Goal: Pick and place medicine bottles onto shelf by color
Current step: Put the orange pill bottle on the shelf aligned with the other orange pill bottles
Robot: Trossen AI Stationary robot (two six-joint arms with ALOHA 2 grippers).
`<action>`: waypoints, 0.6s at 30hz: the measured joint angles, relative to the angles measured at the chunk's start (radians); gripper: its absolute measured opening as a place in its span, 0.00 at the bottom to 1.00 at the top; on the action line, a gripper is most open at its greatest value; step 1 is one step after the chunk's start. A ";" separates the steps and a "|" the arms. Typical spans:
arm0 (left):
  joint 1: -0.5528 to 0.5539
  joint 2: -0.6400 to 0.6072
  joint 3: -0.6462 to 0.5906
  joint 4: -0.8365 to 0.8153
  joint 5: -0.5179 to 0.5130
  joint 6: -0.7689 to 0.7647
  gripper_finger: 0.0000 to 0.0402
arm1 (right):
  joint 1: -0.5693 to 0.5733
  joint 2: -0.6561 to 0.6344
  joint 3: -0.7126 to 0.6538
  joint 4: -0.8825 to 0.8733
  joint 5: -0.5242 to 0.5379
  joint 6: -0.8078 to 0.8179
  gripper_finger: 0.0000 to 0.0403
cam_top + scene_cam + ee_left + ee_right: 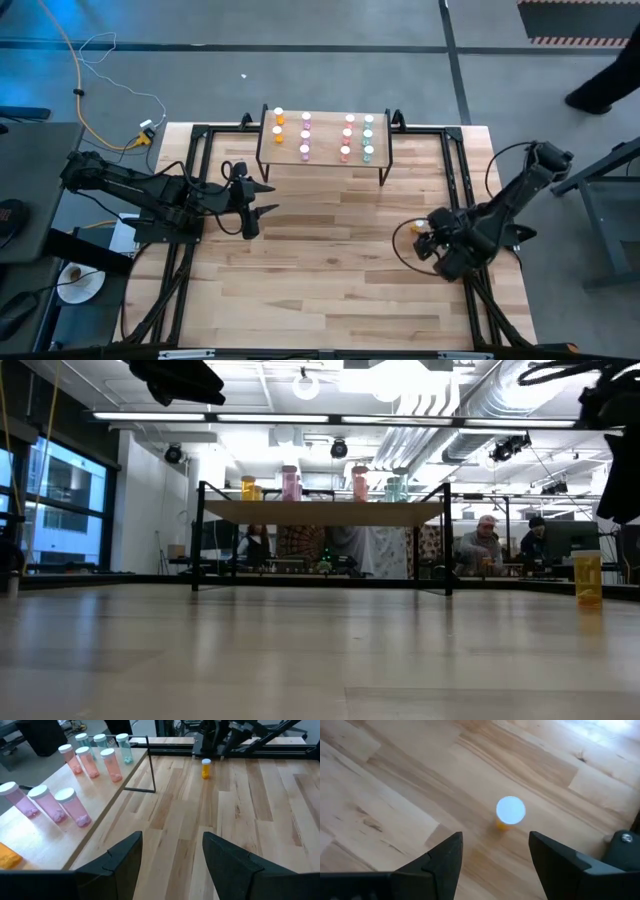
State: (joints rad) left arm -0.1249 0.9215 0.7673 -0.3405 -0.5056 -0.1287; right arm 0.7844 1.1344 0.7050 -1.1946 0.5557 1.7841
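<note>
The right claw [495,857] hung open above the right side of the table [330,270], its two dark fingers apart with nothing between them. Directly beneath it one orange bottle [510,813] stood upright on the bare wood, its white cap facing up; in the low view the same bottle stood alone at the far right. The left claw [262,198] waited on the left side, also open and empty, pointing across the table toward the right arm.

The shelf, a light-wood platform on thin black legs, stood at the far edge of the table, between the black frame rails. The other medicine bottles [325,135] stood upright on it in columns: orange nearest the left arm, then pink, then red, then teal-green.

The table was pale butcher-block planks with visible grain and knots. Beyond it lay a grey floor with a yellow cable [85,95]. The low view showed an open office with ceiling ducts, strip lights, windows and seated people [485,550] at desks.
</note>
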 joint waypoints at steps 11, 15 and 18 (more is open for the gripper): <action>0.000 0.000 0.000 0.000 0.000 0.000 0.50 | 0.133 0.164 0.000 -0.003 0.113 0.287 0.55; 0.000 0.000 0.000 0.000 0.000 0.000 0.50 | 0.133 0.236 0.000 -0.002 0.133 0.379 0.55; 0.000 0.000 0.000 0.000 0.000 0.000 0.50 | 0.132 0.295 0.000 -0.002 0.140 0.458 0.55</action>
State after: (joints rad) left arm -0.1246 0.9215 0.7673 -0.3408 -0.5060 -0.1284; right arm 0.9169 1.4292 0.7048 -1.1965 0.6952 2.2417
